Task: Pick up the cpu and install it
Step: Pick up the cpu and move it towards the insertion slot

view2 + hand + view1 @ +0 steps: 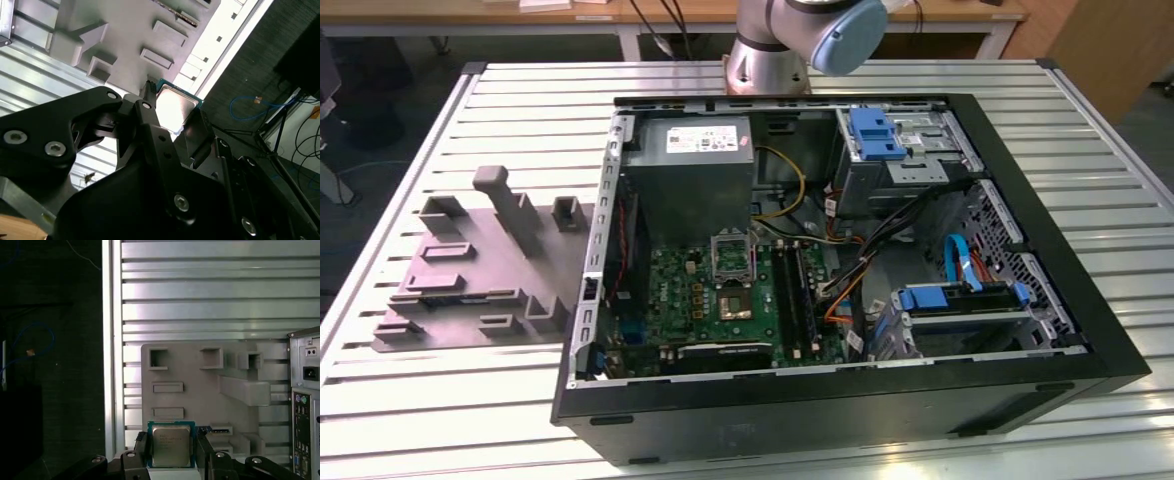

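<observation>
The cpu (pixel 171 446), a small square chip with a silvery top and a green rim, sits between two black fingers (pixel 141 446) of my gripper (pixel 171 440), which is shut on it. In the second wrist view the cpu (pixel 175 106) shows bright between the same jaws of the gripper (pixel 174 104). Both wrist views look down from well above the grey-purple tray (pixel 190 400), so the chip hangs clear of it. In the exterior view the metal-framed socket (pixel 732 257) lies on the green motherboard (pixel 680 290) inside the open computer case (pixel 854 400).
The tray (pixel 467 270) with raised blocks lies on the slatted metal table (pixel 507 100) at the exterior view's left, beside the case. A grey power-supply box (pixel 694 170), cables and blue drive brackets (pixel 875 132) crowd the case. The arm's base (pixel 781 45) stands behind it.
</observation>
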You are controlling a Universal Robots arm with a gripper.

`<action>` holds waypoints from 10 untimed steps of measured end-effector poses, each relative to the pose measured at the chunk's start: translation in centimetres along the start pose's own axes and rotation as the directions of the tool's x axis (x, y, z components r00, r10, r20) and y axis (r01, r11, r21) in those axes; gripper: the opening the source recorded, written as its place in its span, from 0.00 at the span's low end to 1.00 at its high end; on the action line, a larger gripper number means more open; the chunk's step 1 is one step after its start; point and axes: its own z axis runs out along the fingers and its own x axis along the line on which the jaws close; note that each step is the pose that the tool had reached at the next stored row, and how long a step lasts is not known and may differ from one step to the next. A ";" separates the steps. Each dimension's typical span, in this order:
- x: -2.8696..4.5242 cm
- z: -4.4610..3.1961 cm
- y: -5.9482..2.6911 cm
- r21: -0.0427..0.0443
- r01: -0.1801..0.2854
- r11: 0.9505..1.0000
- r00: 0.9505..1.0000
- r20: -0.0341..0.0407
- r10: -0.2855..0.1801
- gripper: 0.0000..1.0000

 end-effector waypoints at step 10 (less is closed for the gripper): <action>-0.01 -1.49 0.03 0.000 0.000 1.000 1.000 0.000 0.000 0.47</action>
